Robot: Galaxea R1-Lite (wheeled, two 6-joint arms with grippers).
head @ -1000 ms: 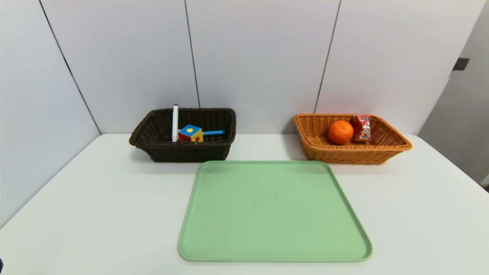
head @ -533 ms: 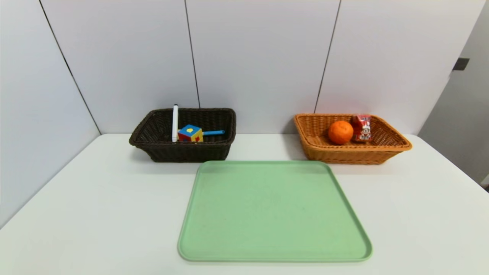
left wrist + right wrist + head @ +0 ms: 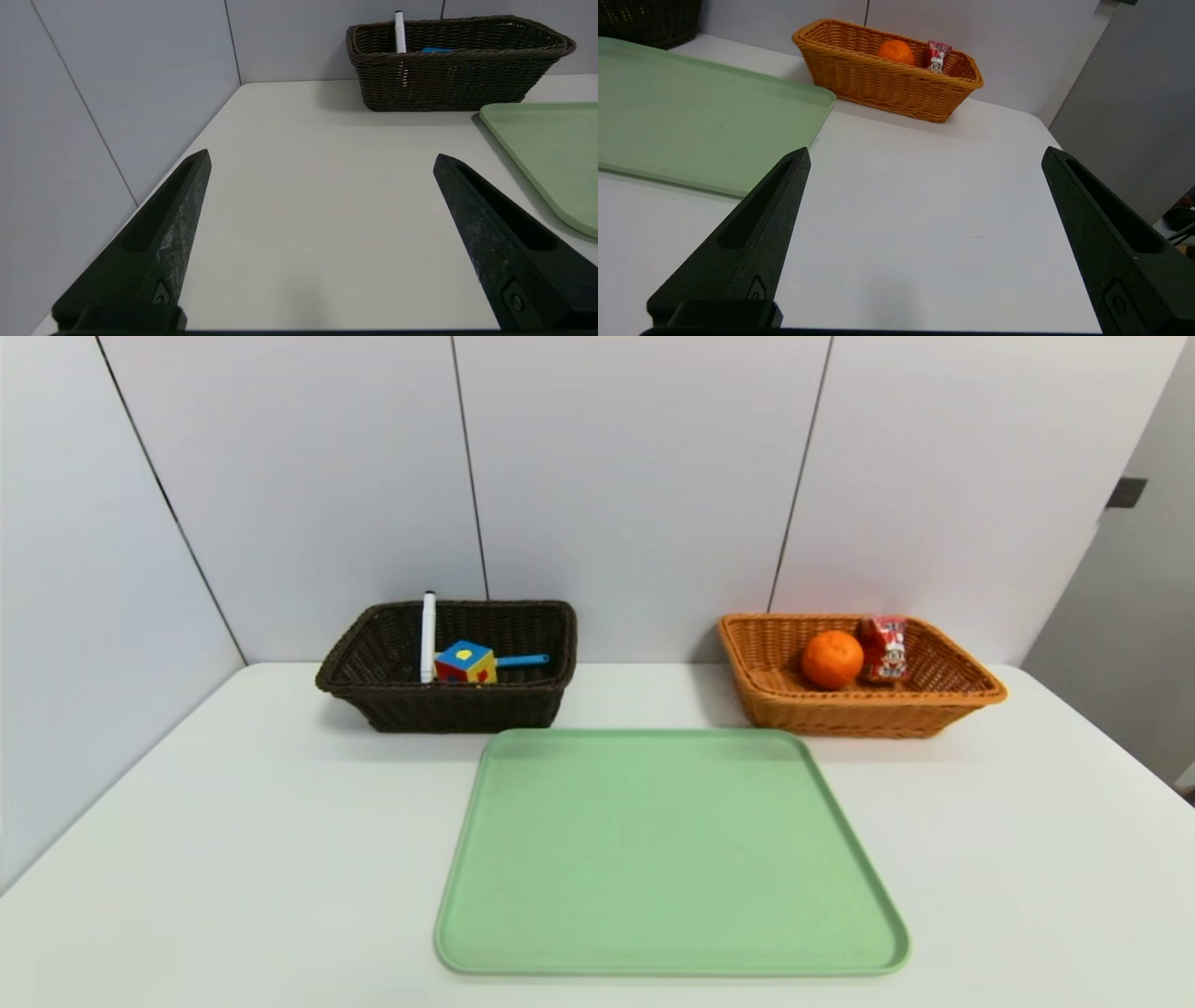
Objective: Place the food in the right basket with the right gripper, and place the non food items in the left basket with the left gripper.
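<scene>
The dark brown left basket (image 3: 373,658) (image 3: 458,84) holds the white marker (image 3: 428,635) (image 3: 400,32) leaning upright, the multicoloured cube (image 3: 465,663) and the spoon, of which only the blue handle (image 3: 523,661) shows. In the orange-tan right basket (image 3: 775,695) (image 3: 887,88) lie the orange fruit (image 3: 832,659) (image 3: 896,51) and the red snack packet (image 3: 885,649) (image 3: 937,55). Neither arm appears in the head view. My left gripper (image 3: 321,158) is open over bare table near the left wall. My right gripper (image 3: 924,154) is open over bare table beside the tray. Neither holds anything.
A green tray (image 3: 667,849) (image 3: 546,149) (image 3: 691,116) lies in the middle of the white table (image 3: 233,859) with nothing on it. Wall panels close the back and left sides. The table's right edge drops off past the right basket.
A dark bit of the left arm at the bottom left corner of the head view has gone out of sight. Nothing else moved.
</scene>
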